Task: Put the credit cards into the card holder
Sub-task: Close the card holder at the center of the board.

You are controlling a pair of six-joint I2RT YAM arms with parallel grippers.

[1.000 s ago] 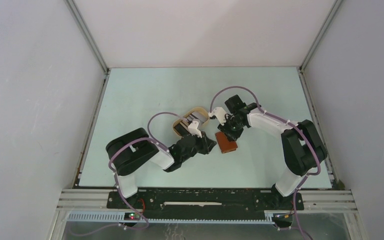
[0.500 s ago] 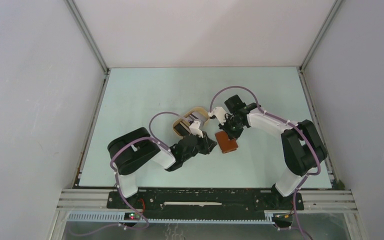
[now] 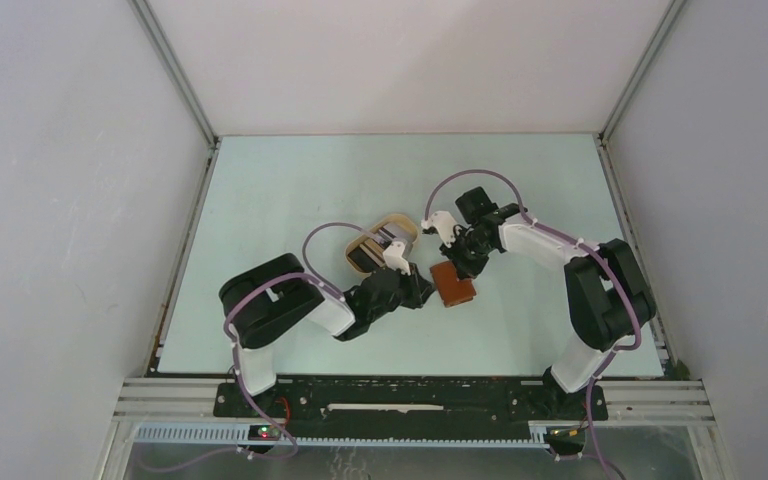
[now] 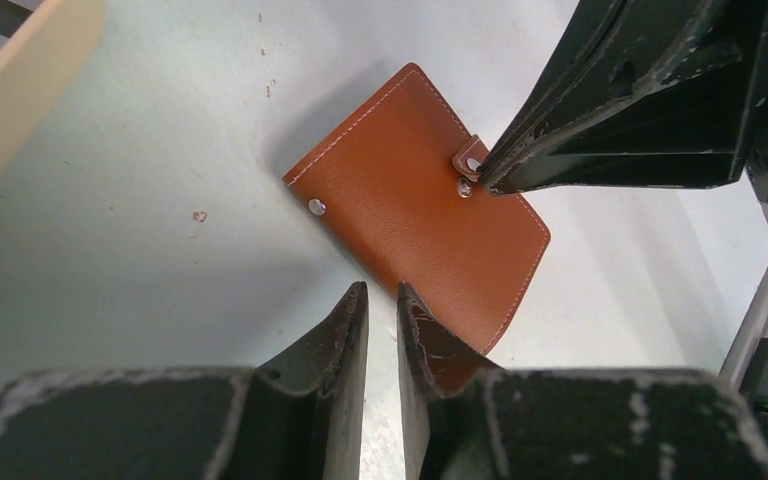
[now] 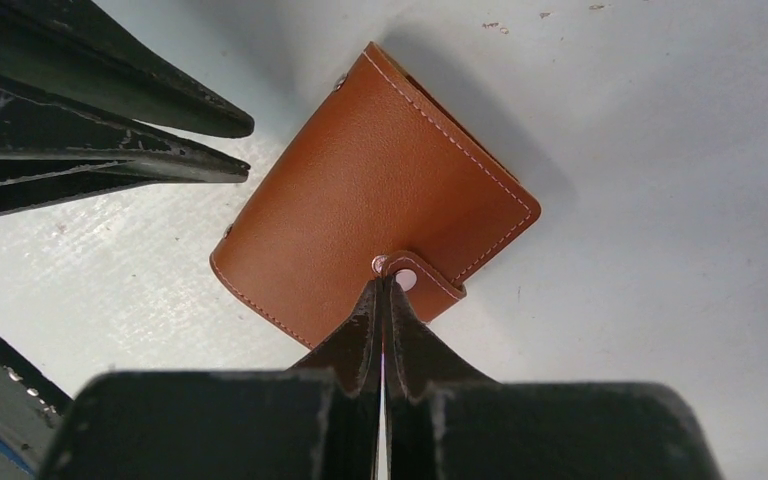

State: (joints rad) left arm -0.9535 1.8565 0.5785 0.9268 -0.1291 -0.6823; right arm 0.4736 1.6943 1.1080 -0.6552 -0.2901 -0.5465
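Note:
The card holder, a closed reddish-brown leather wallet, lies flat on the table between both arms. My right gripper is shut, its tips pressed against the end of the snap tab. My left gripper is low at the wallet's opposite edge, jaws a narrow slit apart with only table showing between them; one finger overlaps the wallet's corner. Dark credit cards rest in the oval tan tray, partly hidden by the left arm's cable.
The tan tray's rim is close on the left of the left wrist view. Side walls bound the table, and a metal rail runs along its near edge.
My right gripper has closed its jaws at the snap tab. The left arm has edged slightly to the right. The card holder has stayed in place.

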